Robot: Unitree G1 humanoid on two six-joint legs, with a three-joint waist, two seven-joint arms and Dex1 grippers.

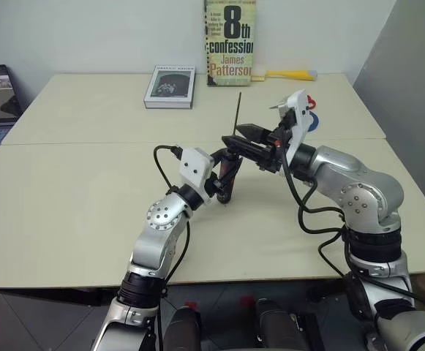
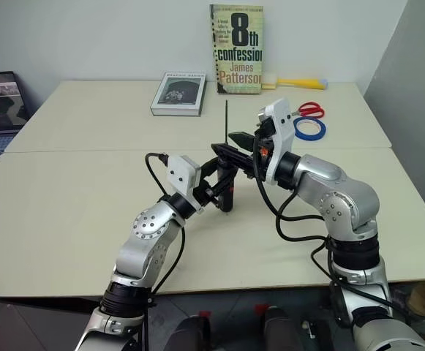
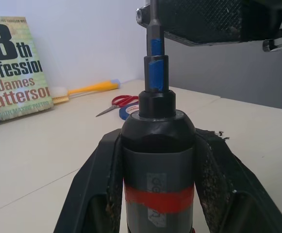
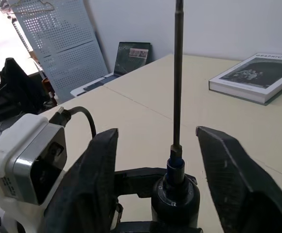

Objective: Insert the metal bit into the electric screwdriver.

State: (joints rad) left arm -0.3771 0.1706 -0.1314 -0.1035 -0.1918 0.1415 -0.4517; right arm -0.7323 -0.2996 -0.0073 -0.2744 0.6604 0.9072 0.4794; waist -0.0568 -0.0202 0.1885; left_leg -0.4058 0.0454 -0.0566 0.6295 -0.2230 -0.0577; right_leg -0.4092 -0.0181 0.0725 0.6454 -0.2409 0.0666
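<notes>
The left claw (image 3: 155, 194) is clamped on the body of the electric screwdriver (image 3: 157, 160), its two black fingers (image 3: 90, 189) pressed against either side of the barrel just above and across the red band, and it holds the tool upright over the desk (image 1: 88, 212) so that the socket faces up, a pose that appears chosen to give the bit a steady, vertical target. The metal bit (image 4: 178, 73) stands straight up out of that socket, its blue-marked lower end (image 3: 156, 68) sitting in the collar, so the bit seems already seated or very nearly so. The right claw (image 4: 155, 160) is spread wide, one finger on each side of the rod and neither touching it in the right wrist view, which reads as a hold let go so the bit can stand on its own. In the left wrist view one right-claw finger (image 3: 204, 19) hangs just beside the shaft, and whether it brushes the rod there cannot be told. How deep the bit sits in the socket is hidden by the collar, and the screwdriver's lower end shows below the left claw. At the far edge of the desk lie two books (image 1: 170, 86), a yellow-handled brush (image 1: 289, 74) and red-handled scissors (image 2: 311, 109) with a blue tape ring (image 2: 309, 129), well apart from the work.
</notes>
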